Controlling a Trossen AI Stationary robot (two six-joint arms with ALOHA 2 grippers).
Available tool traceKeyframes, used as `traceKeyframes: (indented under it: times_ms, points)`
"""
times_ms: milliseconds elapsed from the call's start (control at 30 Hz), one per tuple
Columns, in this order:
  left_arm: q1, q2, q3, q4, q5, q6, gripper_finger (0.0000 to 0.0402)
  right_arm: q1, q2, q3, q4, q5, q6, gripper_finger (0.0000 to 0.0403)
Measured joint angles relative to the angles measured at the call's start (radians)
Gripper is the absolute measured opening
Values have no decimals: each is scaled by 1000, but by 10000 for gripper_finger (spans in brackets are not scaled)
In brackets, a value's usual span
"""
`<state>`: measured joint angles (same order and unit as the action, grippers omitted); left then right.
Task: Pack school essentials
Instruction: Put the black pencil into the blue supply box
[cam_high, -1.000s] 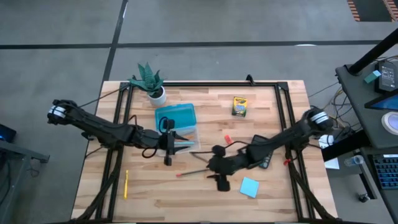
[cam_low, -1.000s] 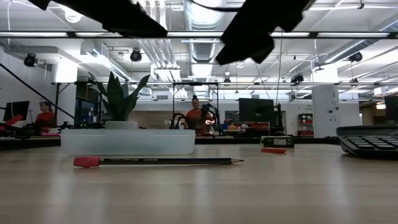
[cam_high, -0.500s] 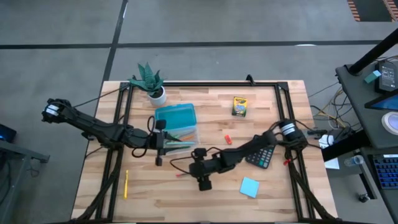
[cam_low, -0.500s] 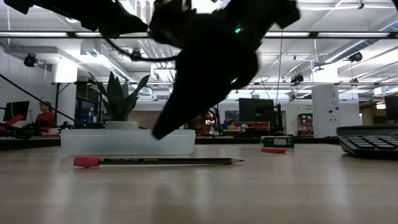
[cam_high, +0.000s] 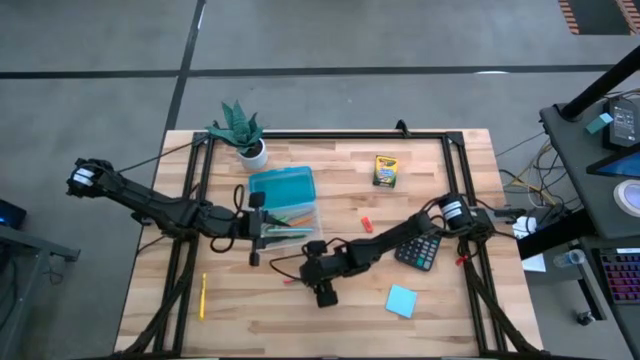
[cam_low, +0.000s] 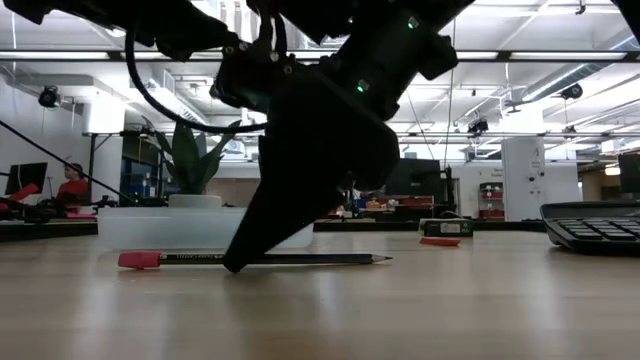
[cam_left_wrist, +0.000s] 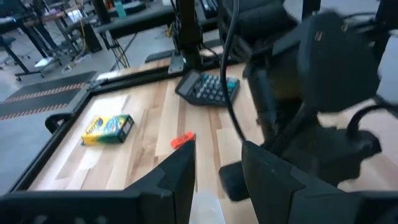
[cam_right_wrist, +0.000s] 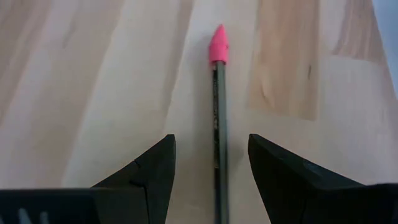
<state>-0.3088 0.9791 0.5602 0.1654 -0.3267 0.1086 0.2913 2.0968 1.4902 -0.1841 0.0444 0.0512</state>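
Note:
A dark pencil (cam_right_wrist: 218, 143) with a pink eraser cap (cam_low: 140, 260) lies flat on the wooden table, near its middle. My right gripper (cam_right_wrist: 211, 142) slants down over it, open, with one finger on each side of the shaft and a gap to each. In the low view one fingertip (cam_low: 236, 264) reaches table level at the pencil. My left gripper (cam_high: 268, 232) hovers open by the near edge of the teal pencil case (cam_high: 283, 188), which holds coloured pencils (cam_high: 295, 216). The crayon box (cam_high: 385, 170), red piece (cam_high: 366, 224) and blue sticky pad (cam_high: 401, 300) lie apart on the table.
A black calculator (cam_high: 421, 251) lies under the right arm. A potted plant (cam_high: 243, 135) stands at the far left, and a yellow pencil (cam_high: 202, 296) lies near the left front. A black frame (cam_high: 330, 134) runs around the table top.
My right gripper has swung toward the table's left and come down until its fingers straddle the pencil near the pink end. My left gripper has drawn back a little toward the table's left, away from the case. The pencil has stayed put.

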Motion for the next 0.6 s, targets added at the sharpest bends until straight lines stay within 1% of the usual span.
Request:
traceKeyframes:
  times_ms: [400,500,600]
  points:
    - [0,0,0,12,0,1,114,-4,-1,-25,11,8,0,189]
    - [1,0,0,13,0,2,114,-4,-1,-25,9,8,-11,178]
    - [1,0,0,13,-4,7,114,-4,-1,-26,7,6,-10,153]
